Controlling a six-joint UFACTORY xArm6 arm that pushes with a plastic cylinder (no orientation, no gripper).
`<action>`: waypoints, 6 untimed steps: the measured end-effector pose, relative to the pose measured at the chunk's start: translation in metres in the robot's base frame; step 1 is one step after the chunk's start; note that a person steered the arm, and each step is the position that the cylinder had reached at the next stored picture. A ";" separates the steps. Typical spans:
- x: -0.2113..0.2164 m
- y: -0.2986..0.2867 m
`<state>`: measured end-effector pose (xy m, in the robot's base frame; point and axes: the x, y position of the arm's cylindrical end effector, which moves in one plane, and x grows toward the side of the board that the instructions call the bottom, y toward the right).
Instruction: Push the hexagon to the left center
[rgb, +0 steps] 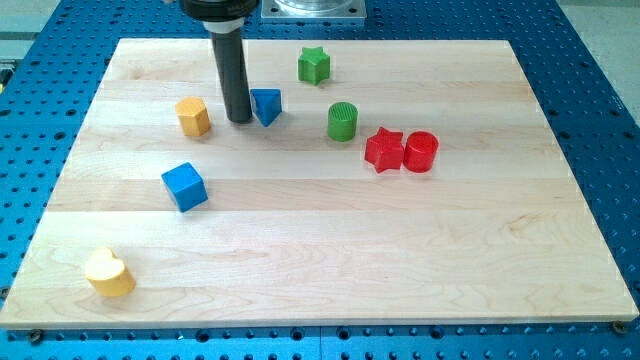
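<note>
The orange hexagon block (193, 116) sits on the wooden board (330, 250) at the upper left. My tip (239, 120) rests on the board just right of the hexagon, with a small gap between them. A blue triangular block (266, 105) sits right against the rod on its right side.
A blue cube (185, 186) lies below the hexagon. A yellow heart (109, 273) is at the lower left. A green star (314, 65), a green cylinder (342, 121), a red star (383, 150) and a red cylinder (421, 151) lie to the right.
</note>
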<state>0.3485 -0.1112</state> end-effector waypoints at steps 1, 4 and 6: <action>-0.002 -0.028; 0.047 -0.105; 0.052 -0.153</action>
